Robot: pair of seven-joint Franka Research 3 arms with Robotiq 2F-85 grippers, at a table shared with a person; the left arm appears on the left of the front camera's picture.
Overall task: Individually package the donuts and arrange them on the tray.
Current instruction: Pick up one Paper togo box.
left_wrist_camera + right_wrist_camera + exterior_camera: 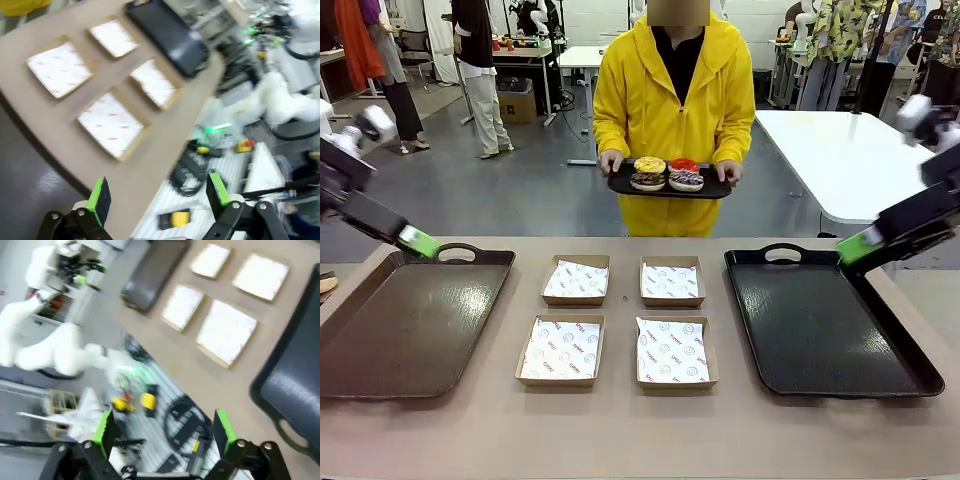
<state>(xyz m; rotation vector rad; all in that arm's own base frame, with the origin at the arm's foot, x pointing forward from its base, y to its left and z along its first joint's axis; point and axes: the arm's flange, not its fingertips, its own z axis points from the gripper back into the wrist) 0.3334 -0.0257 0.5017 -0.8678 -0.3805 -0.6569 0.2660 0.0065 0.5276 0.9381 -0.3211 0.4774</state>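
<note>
Four donuts (667, 173) sit packed together, touching, on a small black plate (620, 184) that a person in a yellow hoodie (670, 120) holds at the far side of the table. In this front view none has reached the four paper-lined boxes (560, 382), which stand two by two at mid-table. A large dark tray lies on either side, the left tray (410, 320) and the right tray (820, 320). The left gripper (418, 241) hangs over the left tray's far corner and the right gripper (860, 246) over the right tray's far edge, both empty.

In the left wrist view, which is blurred, the fingers (98, 200) stand wide apart with nothing between them. The boxes lie beyond on the table.

The right wrist view shows green pads (224, 426) spread just as wide, with the boxes and the right tray's handle end ahead.

I judge the risks lie in the pick. The donuts crowd one another, so a finger pushed between them could smear a neighbour's icing. Too firm a squeeze would likely crush the ring. The loose paper liners may also shift or fold when a donut is set in.
</note>
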